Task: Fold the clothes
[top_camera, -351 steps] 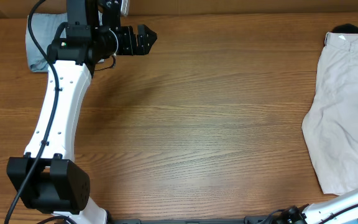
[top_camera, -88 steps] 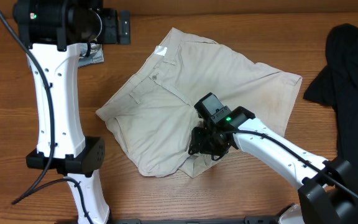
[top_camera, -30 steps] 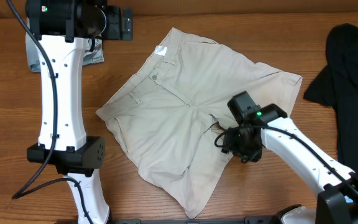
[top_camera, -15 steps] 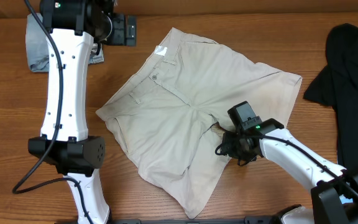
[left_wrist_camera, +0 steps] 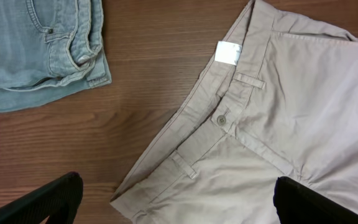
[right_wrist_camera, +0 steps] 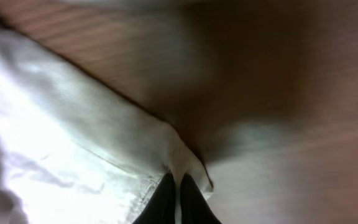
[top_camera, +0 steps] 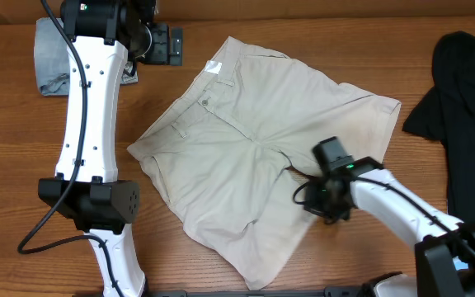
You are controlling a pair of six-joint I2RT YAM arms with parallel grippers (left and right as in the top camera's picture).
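The beige khaki shorts (top_camera: 254,140) lie spread flat on the wooden table, waistband with white label (top_camera: 214,68) toward the back left. My right gripper (top_camera: 318,198) sits low at the hem of the near right leg and is shut on a pinch of the cloth; the right wrist view shows the two fingertips (right_wrist_camera: 179,202) closed on the hem edge (right_wrist_camera: 185,163). My left gripper (top_camera: 173,45) hovers high at the back left, jaws wide open and empty. The left wrist view shows the shorts' waistband, button (left_wrist_camera: 221,119) and label (left_wrist_camera: 229,53) below it.
Folded blue jeans (top_camera: 49,59) lie at the back left corner, also in the left wrist view (left_wrist_camera: 36,50). A black garment (top_camera: 462,99) lies at the right edge. The left arm's white column rises at the front left.
My right gripper has drawn the shorts in from the right edge toward the middle of the table and flattened them, then settled at the hem. The left gripper has moved slightly left.
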